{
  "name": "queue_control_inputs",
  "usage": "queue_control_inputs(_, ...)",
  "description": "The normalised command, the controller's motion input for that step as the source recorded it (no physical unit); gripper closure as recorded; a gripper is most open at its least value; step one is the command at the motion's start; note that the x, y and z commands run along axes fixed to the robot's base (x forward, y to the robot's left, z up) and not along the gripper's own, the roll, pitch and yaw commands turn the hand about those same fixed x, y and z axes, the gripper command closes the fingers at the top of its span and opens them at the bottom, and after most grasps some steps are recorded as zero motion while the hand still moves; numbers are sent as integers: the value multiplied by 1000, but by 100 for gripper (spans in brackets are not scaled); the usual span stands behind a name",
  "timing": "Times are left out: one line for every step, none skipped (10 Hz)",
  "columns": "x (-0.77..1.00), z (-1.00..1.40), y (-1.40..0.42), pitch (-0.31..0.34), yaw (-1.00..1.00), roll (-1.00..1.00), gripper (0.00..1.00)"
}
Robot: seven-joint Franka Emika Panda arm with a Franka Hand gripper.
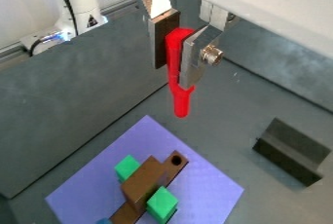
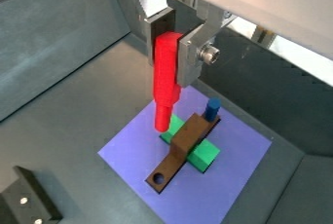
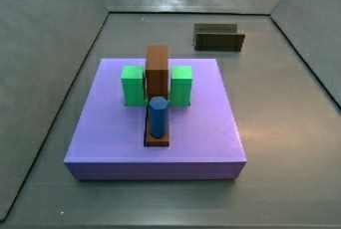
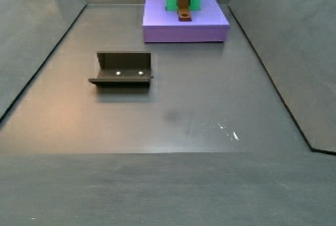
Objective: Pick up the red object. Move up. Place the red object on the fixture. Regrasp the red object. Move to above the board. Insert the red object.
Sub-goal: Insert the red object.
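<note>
While no writing shows, gripper (image 2: 173, 35) clamps red object (image 2: 166, 77), above board (image 2: 240, 148)

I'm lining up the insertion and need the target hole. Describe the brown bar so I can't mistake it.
On the purple board, the brown bar lies across the middle between two green blocks. A blue cylinder stands on one end; the other end has a round hole. The gripper holds the red object above it.
</note>
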Motion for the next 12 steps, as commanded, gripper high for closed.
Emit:
queue_control_inputs(0, -71, 20, -1, 0, -126, 100)
queue_control_inputs(0, -77, 46, -26, 3, -156, 100)
queue_control_inputs(0, -177, 103, -36, 0, -213, 100)
queue_control_inputs(0, -303, 251, -90, 0, -326, 100)
queue_control_inputs(0, -291, 311, -99, 0, -430, 100)
queue_control_inputs(0, -260, 286, -113, -20, -444, 100)
queue_control_inputs(0, -249, 274, -114, -29, -450, 100)
queue_control_inputs(0, -286, 303, -99, -6, -436, 100)
queue_control_inputs(0, -346, 306, -91, 0, -409, 100)
queue_control_inputs(-17, -674, 151, -90, -26, -241, 100)
queue_control_inputs(-60, -723, 120, -94, -26, -219, 100)
queue_control_inputs(-200, -766, 80, -124, 0, -161, 100)
